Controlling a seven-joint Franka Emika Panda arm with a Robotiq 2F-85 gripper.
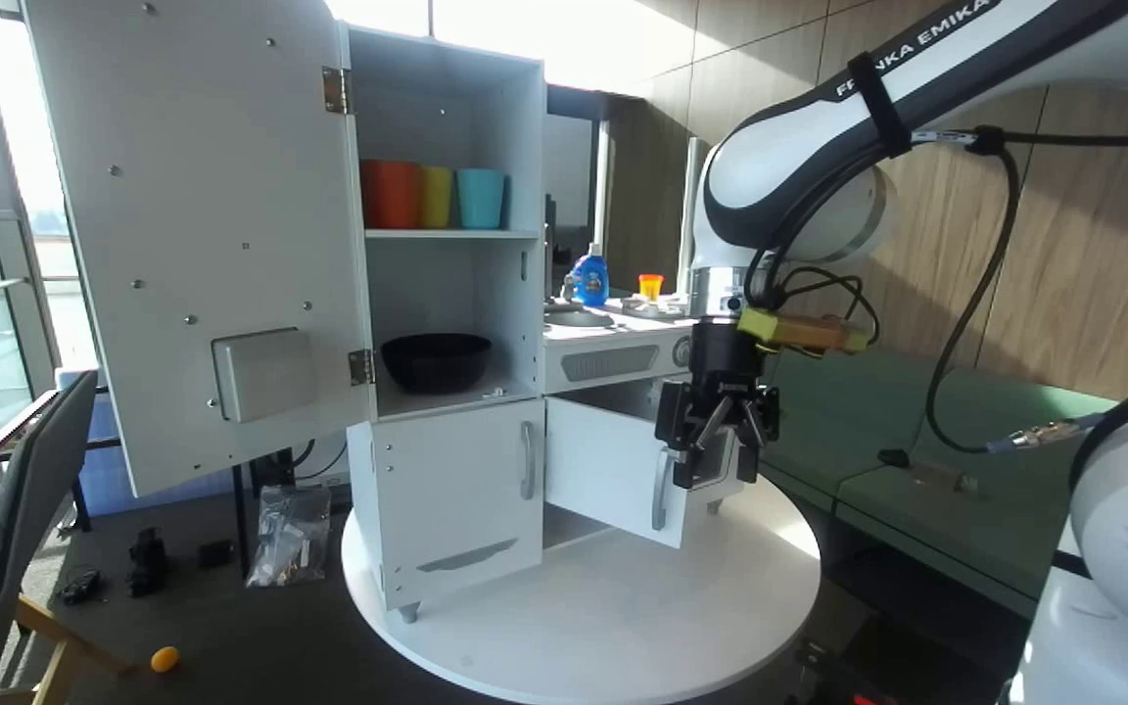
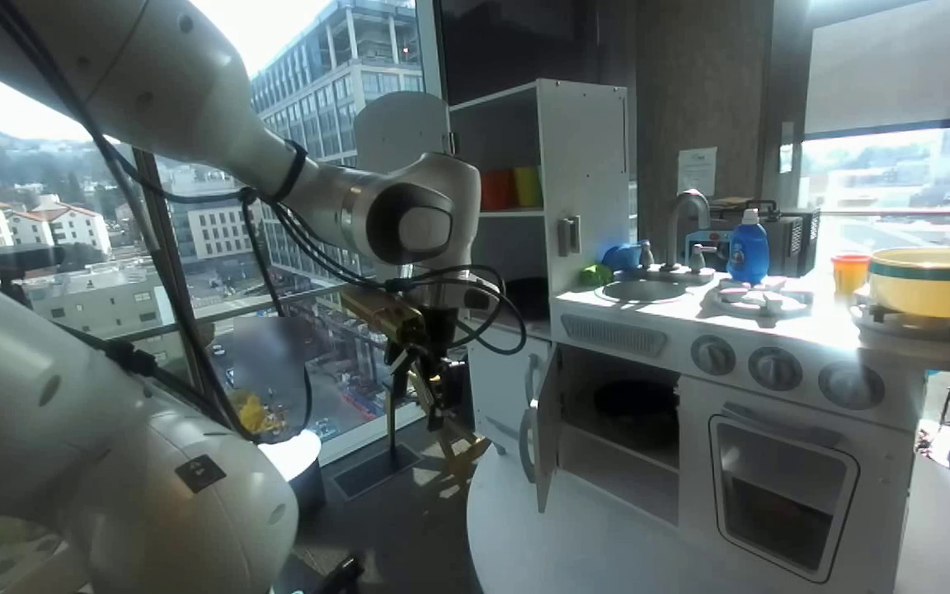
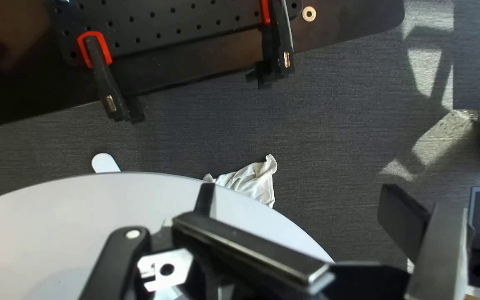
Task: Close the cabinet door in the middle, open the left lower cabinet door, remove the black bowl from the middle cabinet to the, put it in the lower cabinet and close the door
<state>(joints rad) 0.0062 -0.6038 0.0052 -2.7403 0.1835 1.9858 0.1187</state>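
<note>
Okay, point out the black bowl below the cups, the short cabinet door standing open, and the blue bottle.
Black bowl (image 1: 437,364): in an exterior view, on its outer side.
Short cabinet door (image 1: 605,462): in an exterior view, middle of its front panel.
Blue bottle (image 2: 749,253): in an exterior view, on its body.

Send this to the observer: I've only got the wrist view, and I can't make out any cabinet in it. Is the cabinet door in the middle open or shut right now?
Observer: Open. In both exterior views the cabinet door in the middle stands swung outward.
Operator: Okay, that needs closing first. And the thing I have to move, where does it sit?
Observer: In an exterior view, the black bowl sits upright in the middle cabinet, one level below the orange, yellow and blue cups.
</note>
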